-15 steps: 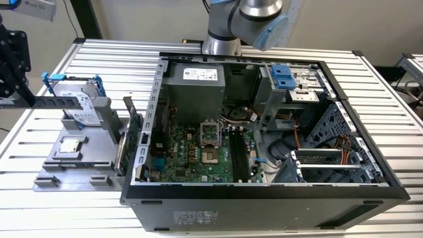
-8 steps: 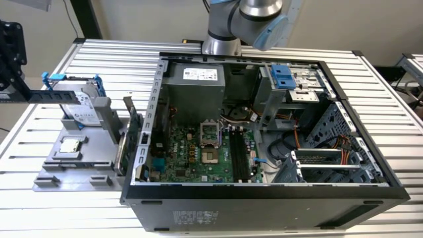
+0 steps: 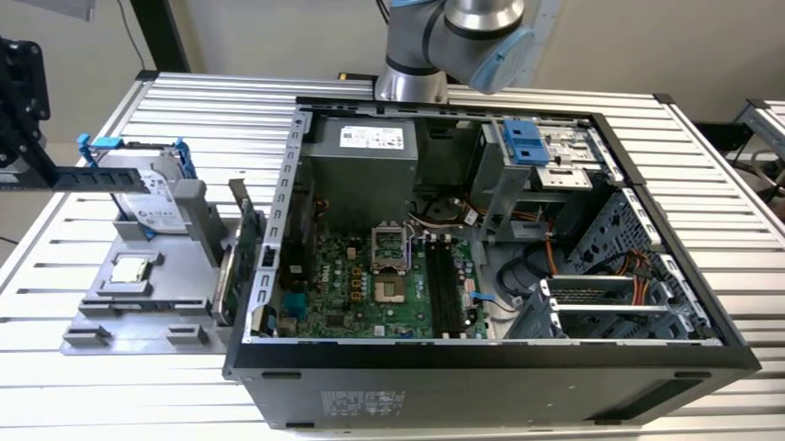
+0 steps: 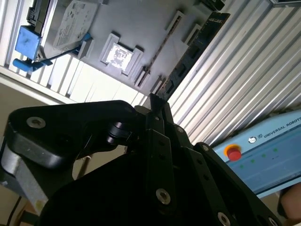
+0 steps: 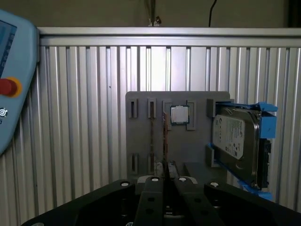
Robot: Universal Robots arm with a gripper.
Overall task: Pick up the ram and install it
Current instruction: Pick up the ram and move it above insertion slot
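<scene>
Gripper (image 4: 157,100): mine, black; fingers closed on one end of the ram, hanging clear above the holder.
Ram (image 4: 190,55): long dark bluish-green stick, row of black chips, held in the gripper above the grey slotted holder (image 4: 138,21).
In the holder: square silver processor (image 4: 117,54), blue-framed silver hard drive (image 4: 70,22).
Worktop (image 4: 254,61): ribbed aluminium.

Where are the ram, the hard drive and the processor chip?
ram (image 4: 195,49), second wrist view, middle of the dark board.
hard drive (image 5: 234,136), first wrist view, its labelled silver face.
processor chip (image 5: 179,114), first wrist view, centre of its metal lid.
</scene>
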